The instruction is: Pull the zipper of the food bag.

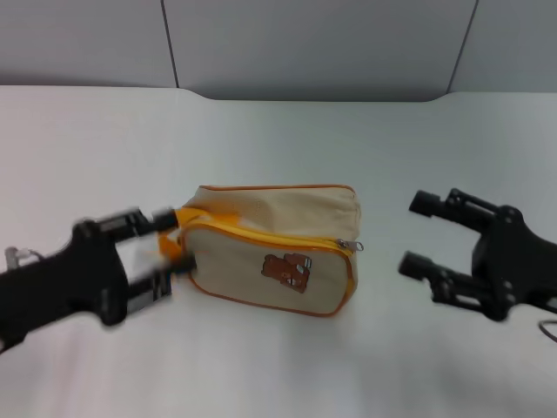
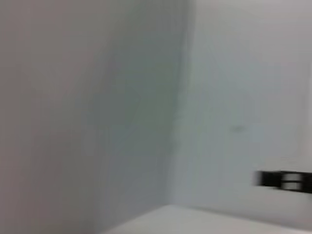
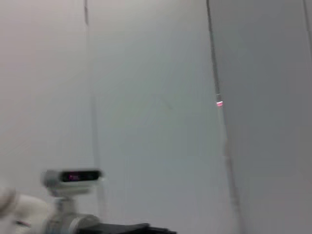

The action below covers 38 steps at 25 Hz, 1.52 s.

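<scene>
White desk (image 1: pixel 278 366) carries the food bag (image 1: pixel 274 248) centrally; left hand (image 1: pixel 165 252), spread beside its orange end, and right hand (image 1: pixel 418 235), spread well off the zipper (image 1: pixel 348 245), could shove the unpinned bag.

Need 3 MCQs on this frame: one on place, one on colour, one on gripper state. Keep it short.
1. Where on the food bag is the zipper pull?
A. at the end towards the right gripper
B. at the end towards the left gripper
C. mid-bag

2. What colour is the bag's piping?
A. blue
B. orange
C. green

3. How do the right gripper jaws stand?
A. shut on the pull
B. shut, empty
C. open, clear of the bag

Key: 1 A, the silver tab sits at the bag's right end. 2 B, orange trim rims the beige fabric. 3 C, fingers spread with table between them and the bag. The left gripper is at the bag's handle end.
</scene>
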Each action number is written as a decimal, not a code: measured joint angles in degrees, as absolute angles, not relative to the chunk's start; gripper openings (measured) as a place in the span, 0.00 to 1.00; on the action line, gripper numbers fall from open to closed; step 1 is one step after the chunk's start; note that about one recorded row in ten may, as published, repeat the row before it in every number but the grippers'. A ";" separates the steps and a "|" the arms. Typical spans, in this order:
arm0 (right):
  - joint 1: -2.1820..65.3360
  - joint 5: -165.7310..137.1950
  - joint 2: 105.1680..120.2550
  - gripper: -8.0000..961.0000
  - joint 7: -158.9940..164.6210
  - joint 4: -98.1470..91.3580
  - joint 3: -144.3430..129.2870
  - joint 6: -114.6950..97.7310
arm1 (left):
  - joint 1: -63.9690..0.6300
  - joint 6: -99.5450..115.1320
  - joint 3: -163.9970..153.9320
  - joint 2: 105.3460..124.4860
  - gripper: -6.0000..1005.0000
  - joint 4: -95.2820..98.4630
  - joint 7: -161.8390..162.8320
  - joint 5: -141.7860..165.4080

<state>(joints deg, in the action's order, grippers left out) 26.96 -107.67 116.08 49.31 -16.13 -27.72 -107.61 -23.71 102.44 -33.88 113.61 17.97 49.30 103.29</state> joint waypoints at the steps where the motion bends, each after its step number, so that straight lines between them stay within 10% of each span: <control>1: 27.19 -107.80 115.21 0.82 52.14 -16.51 -30.35 -109.55 | -24.51 105.85 -36.84 112.52 0.36 19.01 52.86 105.31; 13: 27.08 -112.98 116.89 0.86 56.75 -20.69 -41.72 -104.27 | -26.02 106.06 -40.36 113.97 0.82 22.39 60.05 114.60; 38: 27.02 -113.12 117.59 0.87 56.16 -20.74 -41.63 -103.26 | -25.57 105.51 -40.43 114.26 0.82 22.41 59.39 114.88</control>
